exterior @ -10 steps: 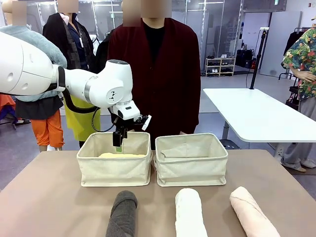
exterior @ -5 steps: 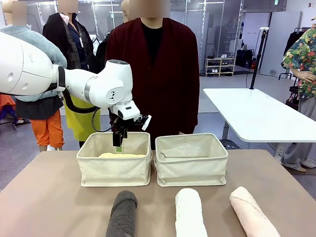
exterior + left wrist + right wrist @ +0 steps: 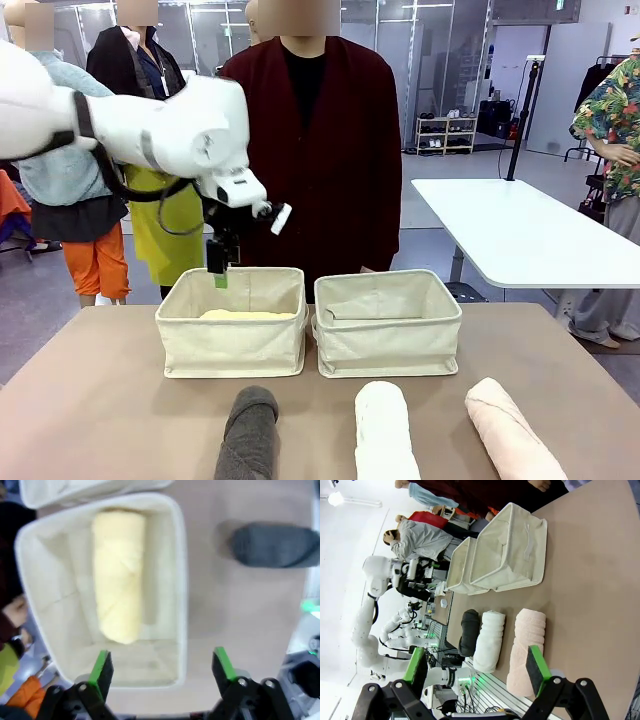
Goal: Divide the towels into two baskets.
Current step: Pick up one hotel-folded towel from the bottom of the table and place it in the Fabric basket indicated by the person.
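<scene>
Two cream baskets stand side by side mid-table. In the left basket point(image 3: 232, 345) lies the pale yellow towel point(image 3: 248, 314); the right basket point(image 3: 388, 340) looks empty. My left gripper point(image 3: 219, 276) hangs open high above the left basket's left end. From its wrist I look down on the yellow towel point(image 3: 120, 575) inside the basket point(image 3: 181, 605), with my left gripper point(image 3: 162, 667) holding nothing. The dark grey towel point(image 3: 246, 432), white towel point(image 3: 385, 432) and pale pink towel point(image 3: 510, 432) lie along the near edge. My right gripper point(image 3: 476, 666) is open off to the right of the pink towel point(image 3: 527, 645).
A person in a dark red cardigan point(image 3: 320, 150) stands close behind the baskets at the far edge. A white table point(image 3: 520, 235) stands off to the right. Bare tabletop point(image 3: 100, 390) lies left of the baskets and between them and the towel row.
My left arm has lifted and swung left, drawing its open gripper up out of the left basket to high above the basket's left end. The yellow towel stays in the basket; nothing else moved.
</scene>
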Tool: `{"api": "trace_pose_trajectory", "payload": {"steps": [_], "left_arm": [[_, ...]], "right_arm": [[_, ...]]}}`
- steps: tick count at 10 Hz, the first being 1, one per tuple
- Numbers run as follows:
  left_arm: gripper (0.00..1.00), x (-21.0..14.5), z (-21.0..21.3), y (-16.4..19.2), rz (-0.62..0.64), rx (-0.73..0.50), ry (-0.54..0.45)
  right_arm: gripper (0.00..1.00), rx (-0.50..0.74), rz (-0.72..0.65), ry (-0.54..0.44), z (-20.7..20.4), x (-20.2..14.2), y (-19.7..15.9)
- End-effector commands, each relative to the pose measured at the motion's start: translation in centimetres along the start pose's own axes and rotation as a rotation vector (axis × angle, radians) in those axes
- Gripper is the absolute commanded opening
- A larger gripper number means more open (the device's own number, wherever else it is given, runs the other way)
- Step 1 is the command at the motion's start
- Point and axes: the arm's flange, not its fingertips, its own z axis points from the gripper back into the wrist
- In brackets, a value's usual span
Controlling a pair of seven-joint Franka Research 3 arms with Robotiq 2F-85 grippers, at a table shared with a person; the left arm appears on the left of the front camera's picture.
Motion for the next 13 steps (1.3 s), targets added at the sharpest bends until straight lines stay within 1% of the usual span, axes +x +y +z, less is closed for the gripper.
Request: {"api": "trace_pose_trajectory", "payload": {"steps": [1, 2, 3, 4, 5, 6, 7, 8, 9, 10, 11, 12, 13], "left_arm": [[1.0, -5.7, 1.6, -4.9, 0.058, -0.136, -0.201], [1.0, -8.5, 2.0, -6.8, 0.082, -0.196, -0.304], [1.0, -11.6, 2.2, -8.6, 0.122, -0.22, -0.399], [1.0, -15.5, 2.8, -10.8, 0.191, -0.222, -0.523], [1.0, -19.1, 3.1, -12.8, 0.253, -0.247, -0.624], [1.0, -23.2, 3.4, -14.9, 0.326, -0.221, -0.707], [1.0, -27.5, 3.4, -16.8, 0.428, -0.205, -0.813], [1.0, -32.2, 2.6, -19.3, 0.53, -0.261, -0.893], [1.0, -36.1, 1.2, -21.3, 0.63, -0.329, -0.957], [1.0, -39.5, -0.5, -23.2, 0.697, -0.412, -1.065], [1.0, -42.7, -2.2, -24.9, 0.787, -0.427, -1.142], [1.0, -44.9, -3.9, -26.1, 0.823, -0.454, -1.218], [1.0, -46.2, -5.8, -26.3, 0.869, -0.513, -1.252]], "right_arm": [[1.0, 0.014, 0.017, -0.009, 0.1, -0.1, 0.2], [1.0, 0.014, 0.017, -0.009, 0.1, -0.1, 0.2], [1.0, 0.014, 0.017, -0.009, 0.1, -0.1, 0.2], [1.0, 0.014, 0.017, -0.009, 0.1, -0.1, 0.2], [1.0, 0.014, 0.017, -0.009, 0.1, -0.1, 0.2], [1.0, 0.014, 0.017, -0.009, 0.1, -0.1, 0.2], [1.0, 0.014, 0.017, -0.009, 0.1, -0.1, 0.2], [1.0, 0.014, 0.017, -0.009, 0.1, -0.1, 0.2], [1.0, 0.014, 0.017, -0.009, 0.1, -0.1, 0.2], [1.0, 0.014, 0.017, -0.009, 0.1, -0.1, 0.2], [1.0, 0.014, 0.017, -0.009, 0.1, -0.1, 0.2], [1.0, 0.014, 0.017, -0.009, 0.1, -0.1, 0.2], [1.0, 0.014, 0.017, -0.009, 0.1, -0.1, 0.2]]}}
